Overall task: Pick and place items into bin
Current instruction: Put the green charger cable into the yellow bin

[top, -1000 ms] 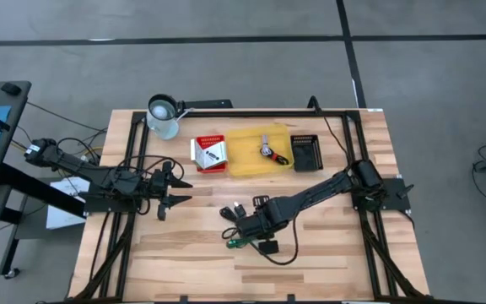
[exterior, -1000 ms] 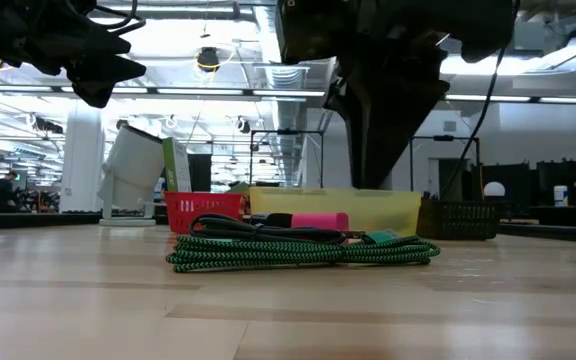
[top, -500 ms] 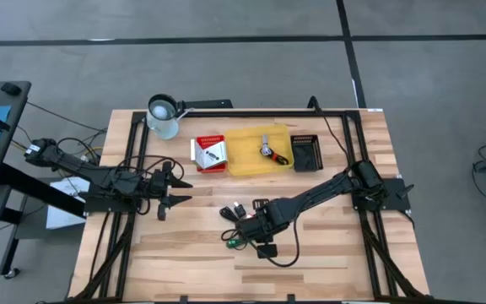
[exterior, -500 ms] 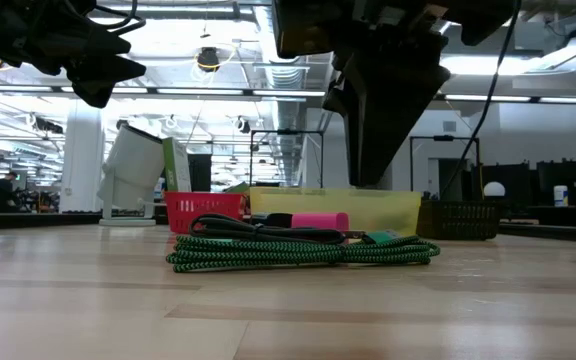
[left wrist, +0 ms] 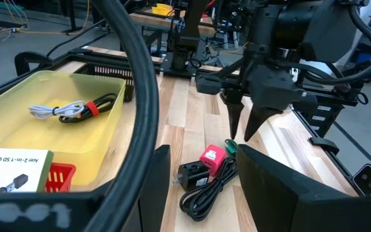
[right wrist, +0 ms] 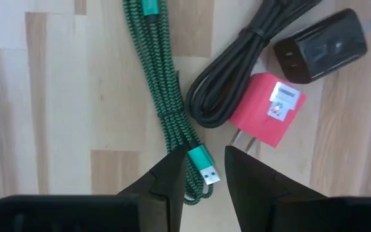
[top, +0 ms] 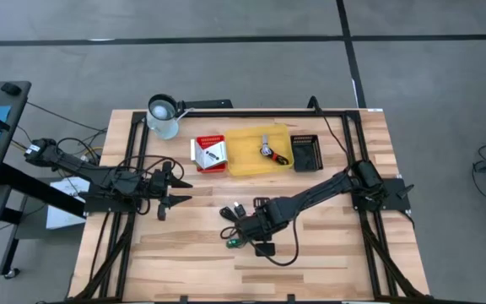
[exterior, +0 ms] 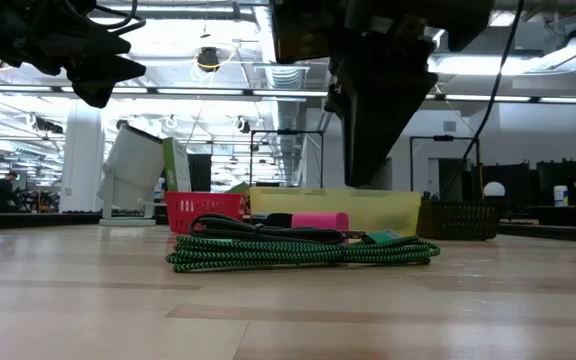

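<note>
A green braided cord (right wrist: 172,116), a coiled black cord (right wrist: 237,77) with a black charger (right wrist: 321,45), and a red-pink charger block (right wrist: 266,109) lie together on the wooden table. My right gripper (right wrist: 201,183) hangs open above them, fingers pointing down. The cord's green plug end (right wrist: 203,169) shows between its fingers, and the left wrist view shows the right gripper (left wrist: 241,132) clear of the pile. The yellow bin (top: 243,139) at the far side holds a pale cord and a black cord with a red tie. My left gripper (top: 180,191) waits open at the table's left.
A red basket (top: 209,154) with a white box stands left of the yellow bin, a black basket (top: 305,152) right of it, and a pale cup (top: 163,118) at the far left corner. Black frame rails run along the table's sides. Bare wood lies toward the near edge.
My right gripper has shifted a little toward the table's left above the cords, staying open and clear of them. The cords and chargers lie as before.
</note>
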Action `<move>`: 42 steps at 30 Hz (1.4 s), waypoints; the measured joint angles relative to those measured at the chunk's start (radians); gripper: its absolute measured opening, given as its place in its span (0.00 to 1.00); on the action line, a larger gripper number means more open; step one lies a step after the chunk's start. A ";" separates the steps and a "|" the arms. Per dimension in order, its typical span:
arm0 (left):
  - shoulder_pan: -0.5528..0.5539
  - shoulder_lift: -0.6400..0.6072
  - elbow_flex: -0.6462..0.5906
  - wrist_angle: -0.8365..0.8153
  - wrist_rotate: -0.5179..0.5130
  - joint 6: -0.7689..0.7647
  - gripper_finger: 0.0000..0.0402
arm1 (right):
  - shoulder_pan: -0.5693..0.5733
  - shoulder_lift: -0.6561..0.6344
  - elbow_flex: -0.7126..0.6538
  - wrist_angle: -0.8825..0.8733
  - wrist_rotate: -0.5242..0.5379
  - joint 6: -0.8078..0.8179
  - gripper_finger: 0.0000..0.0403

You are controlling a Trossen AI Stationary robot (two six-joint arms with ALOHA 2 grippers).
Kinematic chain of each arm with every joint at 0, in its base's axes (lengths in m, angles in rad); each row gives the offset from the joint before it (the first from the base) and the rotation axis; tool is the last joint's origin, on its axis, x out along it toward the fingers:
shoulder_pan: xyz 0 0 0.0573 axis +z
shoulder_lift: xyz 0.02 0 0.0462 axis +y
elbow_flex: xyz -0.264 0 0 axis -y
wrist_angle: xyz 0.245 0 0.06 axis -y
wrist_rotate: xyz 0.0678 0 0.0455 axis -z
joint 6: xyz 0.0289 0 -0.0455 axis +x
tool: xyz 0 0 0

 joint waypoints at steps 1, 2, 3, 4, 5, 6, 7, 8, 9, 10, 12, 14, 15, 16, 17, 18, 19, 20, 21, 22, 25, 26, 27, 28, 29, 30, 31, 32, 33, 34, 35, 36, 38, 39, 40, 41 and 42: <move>0.000 0.000 0.000 0.000 0.000 0.000 0.42 | -0.001 0.000 0.000 -0.001 -0.010 0.023 0.25; 0.000 0.000 0.000 0.000 0.000 0.000 0.42 | -0.002 0.000 0.000 -0.005 -0.021 0.027 0.25; 0.000 0.000 0.000 0.000 0.000 0.000 0.42 | -0.002 0.000 0.000 -0.008 -0.029 0.029 0.25; 0.000 0.000 0.000 0.000 0.000 0.000 0.42 | -0.002 0.000 0.000 -0.012 -0.035 0.030 0.26; 0.000 0.000 0.000 0.000 0.000 0.000 0.42 | -0.001 0.000 0.000 -0.018 -0.036 0.036 0.26; 0.000 0.000 0.000 0.000 0.000 0.000 0.42 | -0.001 0.000 0.000 -0.023 -0.038 0.043 0.26; 0.000 0.000 0.000 0.000 0.000 0.000 0.42 | 0.000 0.000 0.000 -0.029 -0.038 0.049 0.28; 0.000 0.000 0.000 0.000 0.000 0.000 0.42 | 0.000 0.000 0.000 -0.035 -0.040 0.056 0.29; 0.000 0.000 0.000 0.000 0.000 0.000 0.42 | 0.000 0.000 0.000 -0.041 -0.043 0.063 0.31; 0.000 0.000 0.000 0.000 0.000 0.000 0.42 | -0.001 0.000 0.000 -0.045 -0.046 0.066 0.34; 0.000 0.000 0.000 0.000 0.000 0.000 0.42 | 0.000 0.000 0.000 -0.045 -0.048 0.067 0.40; 0.000 0.000 0.000 0.000 0.000 0.000 0.42 | 0.001 0.000 0.000 -0.045 -0.050 0.067 0.47; 0.000 0.000 0.000 0.000 0.000 0.000 0.42 | 0.002 0.000 0.000 -0.045 -0.051 0.067 0.50; 0.000 0.000 0.000 0.000 0.000 0.000 0.42 | 0.002 0.000 0.000 -0.045 -0.052 0.066 0.53; 0.000 0.000 0.000 0.000 0.000 0.000 0.42 | 0.004 0.000 0.000 -0.045 -0.052 0.065 0.56; 0.000 0.000 0.000 0.000 0.000 0.000 0.42 | 0.004 0.000 0.000 -0.044 -0.051 0.056 0.58; 0.000 0.000 0.000 0.000 0.000 0.000 0.42 | 0.007 0.000 0.000 -0.045 -0.051 0.048 0.60; 0.000 0.000 0.000 0.000 0.000 0.000 0.42 | 0.008 0.000 0.000 -0.044 -0.051 0.038 0.61; 0.000 0.000 0.000 0.000 0.000 0.000 0.42 | 0.010 0.000 0.000 -0.044 -0.050 0.026 0.61; 0.000 0.000 0.000 0.000 0.000 0.000 0.42 | 0.013 0.000 0.000 -0.042 -0.048 0.017 0.62; 0.000 0.000 0.000 0.000 0.000 0.000 0.42 | 0.017 0.000 -0.030 0.002 -0.048 -0.002 0.62; 0.000 0.000 0.000 0.000 0.000 0.000 0.42 | 0.017 0.000 -0.045 0.013 -0.048 -0.002 0.61; 0.000 0.000 0.000 0.000 0.000 0.000 0.42 | 0.017 0.000 -0.056 0.018 -0.050 -0.002 0.61; 0.000 0.000 0.000 0.000 0.000 0.000 0.42 | 0.016 0.000 -0.064 0.018 -0.049 -0.003 0.61; 0.000 0.000 0.000 0.000 0.000 0.000 0.42 | 0.015 0.000 -0.070 0.018 -0.049 -0.003 0.61; 0.000 0.000 0.000 0.000 0.000 0.000 0.42 | 0.015 0.000 -0.075 0.016 -0.049 -0.003 0.60; 0.000 0.000 0.000 0.000 0.000 0.000 0.42 | 0.015 0.000 -0.080 0.016 -0.048 -0.003 0.60; 0.000 0.000 0.000 0.000 0.000 0.000 0.42 | 0.015 0.000 -0.087 0.023 -0.047 -0.004 0.60; 0.000 0.000 0.000 0.000 0.000 0.000 0.42 | 0.014 0.000 -0.095 0.037 -0.047 -0.004 0.60; 0.000 0.000 0.000 0.000 0.000 0.000 0.42 | 0.013 0.000 -0.105 0.053 -0.044 -0.005 0.59; 0.000 0.000 0.000 0.000 0.000 0.000 0.42 | 0.013 0.000 -0.115 0.062 -0.044 -0.005 0.59; 0.000 0.000 0.000 0.000 0.000 0.000 0.42 | 0.013 0.000 -0.124 0.068 -0.044 -0.005 0.59; 0.000 0.000 0.000 0.000 0.000 0.000 0.42 | 0.013 0.000 -0.140 0.078 -0.044 -0.005 0.58; 0.000 0.000 0.000 0.000 0.000 0.000 0.42 | 0.013 0.000 -0.150 0.082 -0.045 -0.005 0.58; 0.000 0.000 0.000 0.000 0.000 0.000 0.42 | 0.013 0.000 -0.161 0.087 -0.045 -0.005 0.58; 0.000 0.000 0.000 0.000 0.000 0.000 0.42 | 0.013 0.000 -0.175 0.101 -0.045 -0.005 0.58; 0.000 0.000 0.000 0.000 0.000 0.000 0.42 | 0.013 0.000 -0.190 0.122 -0.045 -0.005 0.58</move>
